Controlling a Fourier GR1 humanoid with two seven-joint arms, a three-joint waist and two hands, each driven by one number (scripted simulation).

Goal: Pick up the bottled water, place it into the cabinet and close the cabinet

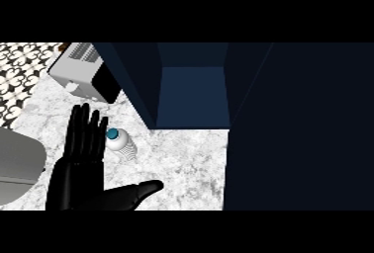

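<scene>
Head view | left robot hand flat, fingers straight | beside bottled water

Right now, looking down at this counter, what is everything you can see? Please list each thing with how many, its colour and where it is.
Bottle: one, clear with a blue cap, upright on the counter, just right of the left hand's fingers.
Toaster: one, white with a black side, back left of the counter.
Cabinet: one, dark blue, open, at the back centre; its door fills the right side.
Counter: one, white-grey marble, underneath everything.
Wall tiles: black and white pattern, top left.
Grey rounded object: one, left edge; I cannot tell what it is.
Left hand: one, black, open, fingers straight, thumb out to the right, beside the bottle.
Right hand: not in view.
</scene>
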